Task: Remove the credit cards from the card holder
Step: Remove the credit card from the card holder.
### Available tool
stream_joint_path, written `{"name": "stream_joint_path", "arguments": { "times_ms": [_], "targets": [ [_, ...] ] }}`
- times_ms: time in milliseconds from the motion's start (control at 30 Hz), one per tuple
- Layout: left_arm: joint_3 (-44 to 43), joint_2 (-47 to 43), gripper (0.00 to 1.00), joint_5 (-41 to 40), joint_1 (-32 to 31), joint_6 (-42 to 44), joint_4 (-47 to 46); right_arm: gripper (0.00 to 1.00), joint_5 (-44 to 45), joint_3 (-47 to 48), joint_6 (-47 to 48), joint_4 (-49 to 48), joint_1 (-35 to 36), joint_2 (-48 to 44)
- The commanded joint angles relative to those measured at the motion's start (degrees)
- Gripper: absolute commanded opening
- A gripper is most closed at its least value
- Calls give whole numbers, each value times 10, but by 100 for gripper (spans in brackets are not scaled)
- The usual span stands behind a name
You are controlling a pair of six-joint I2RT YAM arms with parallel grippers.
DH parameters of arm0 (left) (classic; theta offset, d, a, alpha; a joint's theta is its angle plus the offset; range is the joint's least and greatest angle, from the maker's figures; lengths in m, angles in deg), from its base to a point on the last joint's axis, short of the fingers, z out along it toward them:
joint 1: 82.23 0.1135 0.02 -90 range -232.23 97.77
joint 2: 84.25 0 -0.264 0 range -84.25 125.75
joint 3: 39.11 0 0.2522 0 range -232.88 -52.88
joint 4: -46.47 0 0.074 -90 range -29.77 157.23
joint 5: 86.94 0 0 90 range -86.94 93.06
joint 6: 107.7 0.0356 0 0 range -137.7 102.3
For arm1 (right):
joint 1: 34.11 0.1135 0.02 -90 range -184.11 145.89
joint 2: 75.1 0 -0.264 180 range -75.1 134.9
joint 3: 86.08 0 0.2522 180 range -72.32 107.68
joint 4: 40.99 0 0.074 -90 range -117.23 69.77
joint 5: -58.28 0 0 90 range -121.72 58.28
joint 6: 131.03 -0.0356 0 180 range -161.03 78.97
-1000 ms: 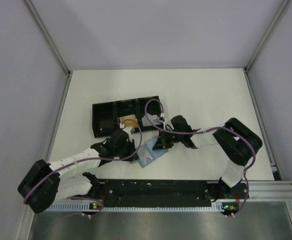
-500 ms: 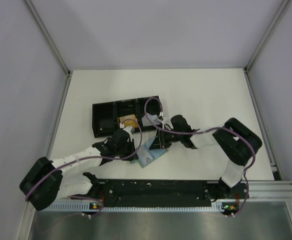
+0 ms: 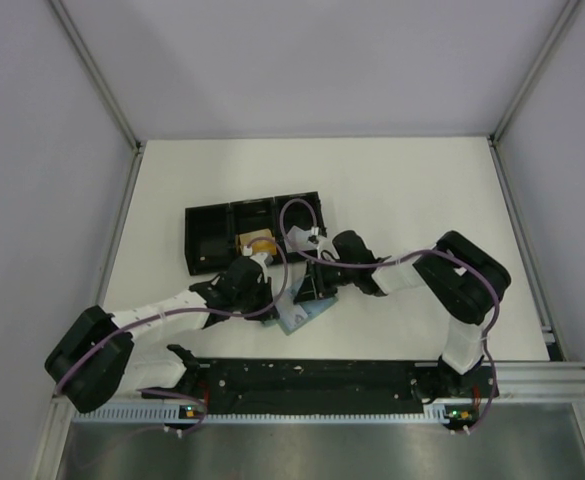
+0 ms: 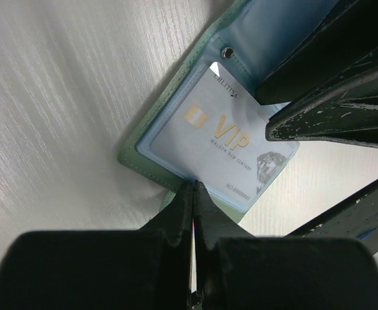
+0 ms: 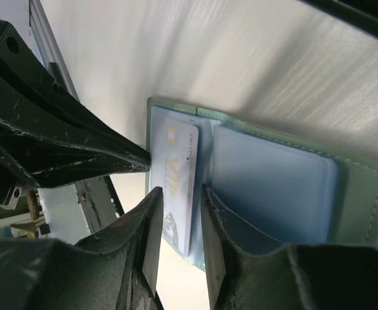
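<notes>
While the card holder lay open near the middle of the desk's near edge, seen from above, left claw and right claw crowded over it. Left wrist: that claw was shut at the holder's rim; the silver card sat sleeved. Right wrist: jaws stood parted over the card's end. Pinching its bare edge and sliding outward looked best, holder pinned.
</notes>
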Motion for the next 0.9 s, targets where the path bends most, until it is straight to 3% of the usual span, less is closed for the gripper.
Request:
{"name": "stream_joint_path", "arguments": {
  "times_ms": [0, 267, 433, 867],
  "targets": [
    [4, 27, 0, -5, -5, 9, -7, 28, -32, 15, -14, -37, 12, 24],
    [3, 30, 0, -4, -9, 9, -11, 19, -52, 18, -36, -77, 13, 44],
    [4, 28, 0, -7, -9, 9, -7, 0, -48, 14, -32, -77, 11, 39],
    [26, -26, 0, -10, -9, -9, -25, 0, -65, -20, -33, -96, -48, 18]
  ]
}}
